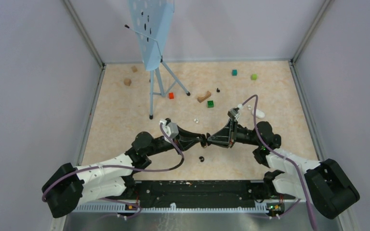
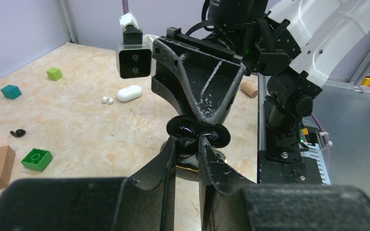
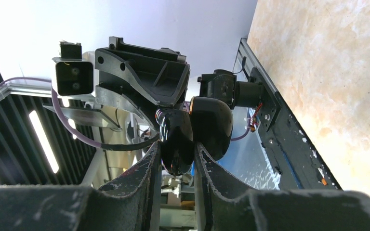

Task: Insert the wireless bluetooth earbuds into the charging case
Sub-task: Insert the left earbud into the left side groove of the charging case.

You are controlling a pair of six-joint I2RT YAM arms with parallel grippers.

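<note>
glossy black charging case (image 3: 213, 122) mid-air between left tool (image 2: 188, 144) and right tool (image 3: 176, 150), both clamped tight on it

A beige table (image 1: 120, 125) with faint cream marbling sits between pale lilac-grey walls (image 1: 29, 96), under a light blue panel (image 1: 150, 29) dotted with dark holes on a blue-grey stand (image 1: 151, 91). Scattered on it are a teal cube (image 1: 234, 72), a lime cube (image 1: 254, 76), a red cube (image 1: 171, 95), a bright green brick (image 1: 210, 103), 3 tan wooden blocks (image 1: 127, 82), a white charging case (image 1: 259, 114) with white earbuds (image 2: 107, 100) and 2 glossy black earbuds (image 1: 218, 89). A glossy black charging case (image 2: 197, 134) shows between matte black jaws scuffed pale grey, on 2 arms (image 1: 101, 175) of white shells and black joints trailing purple cables (image 1: 164, 168).
</note>
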